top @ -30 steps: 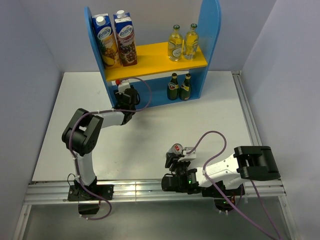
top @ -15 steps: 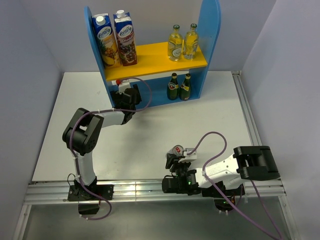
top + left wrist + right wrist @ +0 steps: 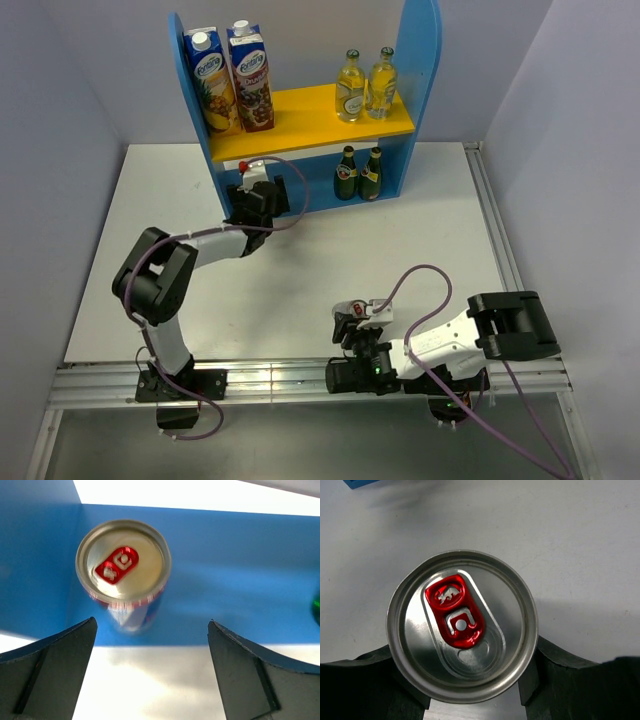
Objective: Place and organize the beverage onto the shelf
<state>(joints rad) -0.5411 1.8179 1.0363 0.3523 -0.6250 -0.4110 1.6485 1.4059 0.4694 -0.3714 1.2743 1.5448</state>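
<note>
1. Left tool (image 3: 151, 627) released, its fingers spread wide and apart from the shelved can (image 3: 123, 572); that slim can stands upright at the left end of the shelf's (image 3: 420, 60) lower level, red tab on top.
2. Right tool (image 3: 356, 325) clenched on the held can (image 3: 462, 625), close to the worktop's (image 3: 420, 230) near edge; its red tab bears a small stamped animal figure.
3. Yellow board (image 3: 310, 110): two juice cartons (image 3: 250, 80) at the left end, blue oval logo, writing too small to read; two yellowish bottles (image 3: 350, 90) at the right end.
4. Two green bottles (image 3: 346, 175) stand beneath, at the right end; labels unreadable.
</note>
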